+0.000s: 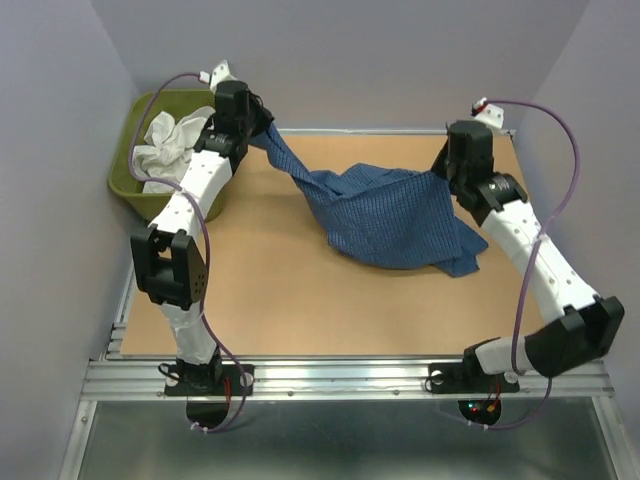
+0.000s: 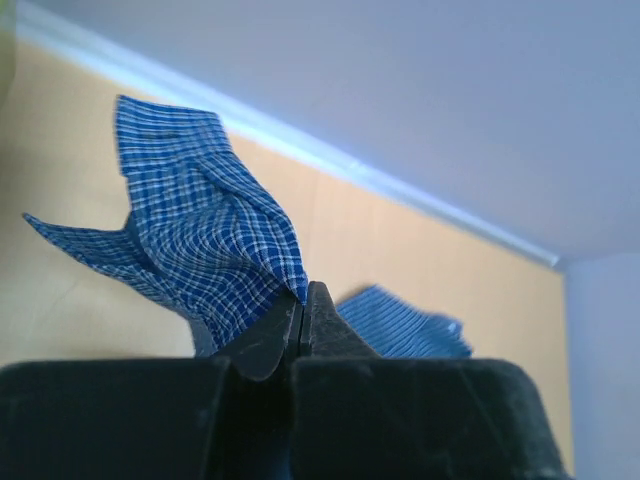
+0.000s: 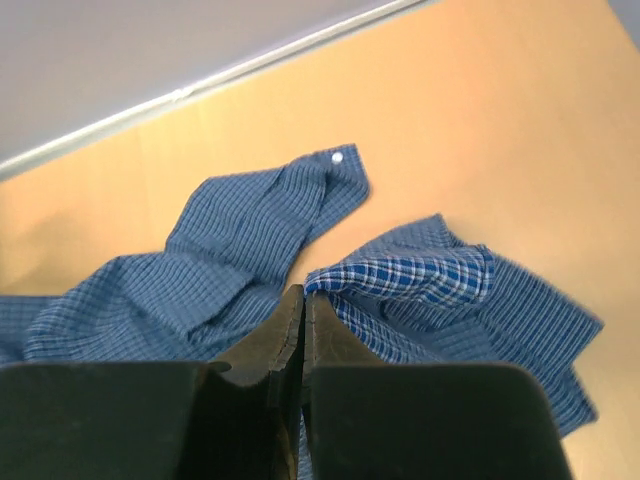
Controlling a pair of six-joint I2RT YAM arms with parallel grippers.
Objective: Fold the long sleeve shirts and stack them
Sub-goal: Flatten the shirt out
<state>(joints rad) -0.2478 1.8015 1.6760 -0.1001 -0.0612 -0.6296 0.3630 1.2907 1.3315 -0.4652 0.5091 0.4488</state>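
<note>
The dark blue checked shirt (image 1: 390, 215) hangs stretched between my two grippers above the table, its middle sagging onto the board. My left gripper (image 1: 262, 128) is shut on one edge of it at the back left; in the left wrist view (image 2: 303, 292) the cloth (image 2: 200, 240) rises from the closed tips. My right gripper (image 1: 447, 172) is shut on the shirt's other side; in the right wrist view (image 3: 304, 295) checked cloth (image 3: 420, 280) is pinched at the tips. A white garment (image 1: 172, 148) lies crumpled in the olive-green tub (image 1: 135, 190).
The tub stands on the table's back left corner. The tan board (image 1: 300, 300) has a metal rail (image 1: 350, 375) along its near edge. Grey walls close in the back and both sides. A shirt cuff with a pale button (image 3: 337, 157) lies on the board.
</note>
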